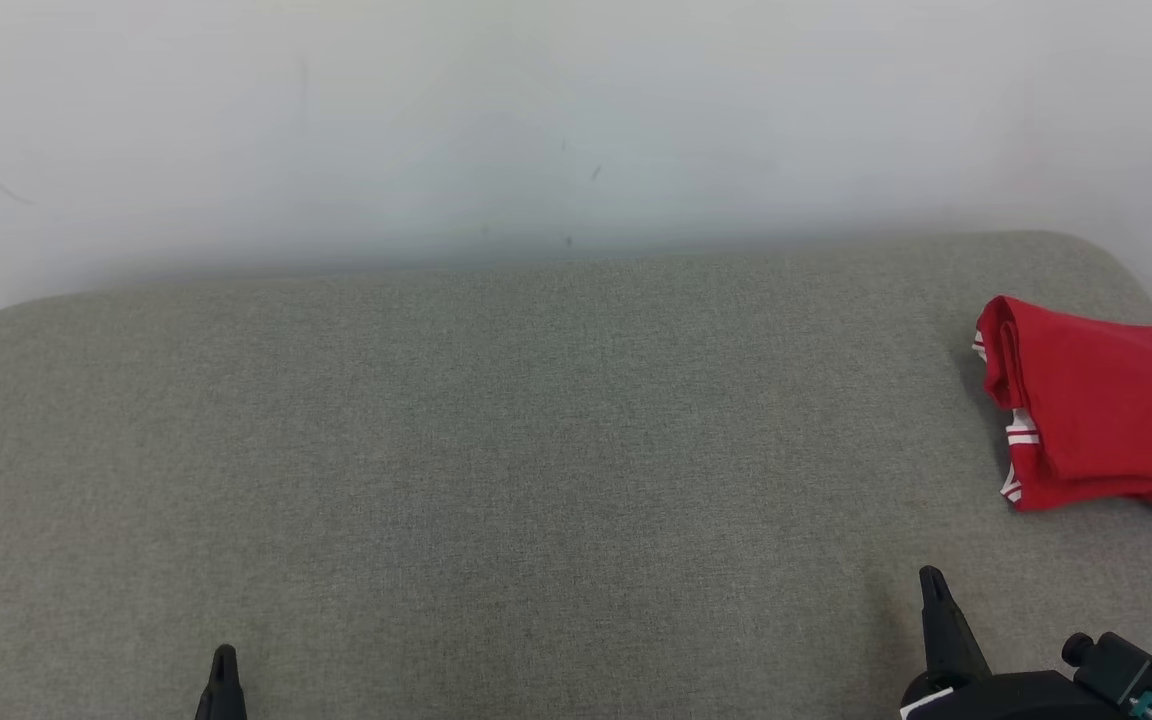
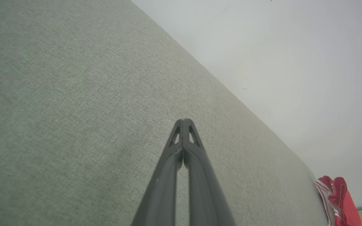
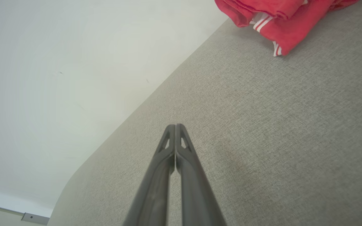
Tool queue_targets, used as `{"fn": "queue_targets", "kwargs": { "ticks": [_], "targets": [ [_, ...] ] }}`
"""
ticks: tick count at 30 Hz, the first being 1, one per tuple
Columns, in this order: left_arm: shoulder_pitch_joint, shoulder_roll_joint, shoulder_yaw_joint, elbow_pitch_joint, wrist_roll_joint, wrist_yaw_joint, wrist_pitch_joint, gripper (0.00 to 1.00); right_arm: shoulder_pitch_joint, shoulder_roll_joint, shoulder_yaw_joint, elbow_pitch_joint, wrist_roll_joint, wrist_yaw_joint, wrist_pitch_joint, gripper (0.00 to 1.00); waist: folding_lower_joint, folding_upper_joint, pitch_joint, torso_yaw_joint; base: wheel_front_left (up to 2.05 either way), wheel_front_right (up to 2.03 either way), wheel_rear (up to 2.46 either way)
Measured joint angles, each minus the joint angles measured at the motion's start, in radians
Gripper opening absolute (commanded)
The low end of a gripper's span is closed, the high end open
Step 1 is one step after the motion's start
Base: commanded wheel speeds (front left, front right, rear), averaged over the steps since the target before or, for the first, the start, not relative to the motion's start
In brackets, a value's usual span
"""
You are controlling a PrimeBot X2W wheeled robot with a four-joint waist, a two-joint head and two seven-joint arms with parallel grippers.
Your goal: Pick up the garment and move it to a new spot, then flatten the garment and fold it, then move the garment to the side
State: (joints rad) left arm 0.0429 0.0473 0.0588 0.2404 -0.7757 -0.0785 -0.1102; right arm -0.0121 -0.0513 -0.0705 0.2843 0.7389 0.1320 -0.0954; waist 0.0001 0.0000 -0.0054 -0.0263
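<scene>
Left gripper [image 1: 224, 658]: fingers pressed together along their tips, nothing between them; it sits low at the near edge of the cushion [image 1: 536, 450], over bare fabric.
Right gripper [image 1: 932, 578]: closed the same way and empty; it is the nearer one to the garment [image 1: 1101, 410] but clearly apart from it.
Why the grippers sit so: both are drawn back to the near side, fingers pointing towards the wall [image 1: 536, 120]. With nothing in hand, this reads as a resting pose rather than a reach.
Garment, place: far right of the cushion, near its rounded back corner, running off the right edge of the head view. It lies on the cushion and touches neither gripper.
Why it lies there: the task ends with the garment moved aside. A folded bundle at the edge, with the middle left bare, fits that last step being done or nearly so.
Garment, look: red cloth with thin white stripes at its hems. It is folded into a compact stack of several layers, with a rounded fold along its left side in the head view. The top layer is fairly smooth and the lower edges are slightly uneven. The right wrist view shows a striped corner poking out below the bundle.
Handling guess: soft and limp, so it is likely to lose its fold if lifted by a single layer.
</scene>
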Motion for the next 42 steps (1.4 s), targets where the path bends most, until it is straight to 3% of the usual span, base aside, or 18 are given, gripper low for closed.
{"fn": "queue_targets", "kwargs": {
  "ticks": [21, 42],
  "targets": [
    [-0.047, 0.0, 0.017, 0.0, -0.27, -0.016, 0.072, 0.0, -0.031, 0.0, -0.014, -0.012, 0.277, 0.0, 0.068, 0.0, 0.0, 0.0, 0.002, 0.006, 0.0, 0.0, 0.0],
    [-0.082, 0.001, 0.03, 0.002, -0.464, -0.027, 0.125, 0.0, -0.052, 0.0, -0.024, -0.021, 0.482, 0.0, 0.115, 0.0, 0.0, 0.0, 0.004, 0.012, 0.0, 0.0, 0.0]
  ]
}}
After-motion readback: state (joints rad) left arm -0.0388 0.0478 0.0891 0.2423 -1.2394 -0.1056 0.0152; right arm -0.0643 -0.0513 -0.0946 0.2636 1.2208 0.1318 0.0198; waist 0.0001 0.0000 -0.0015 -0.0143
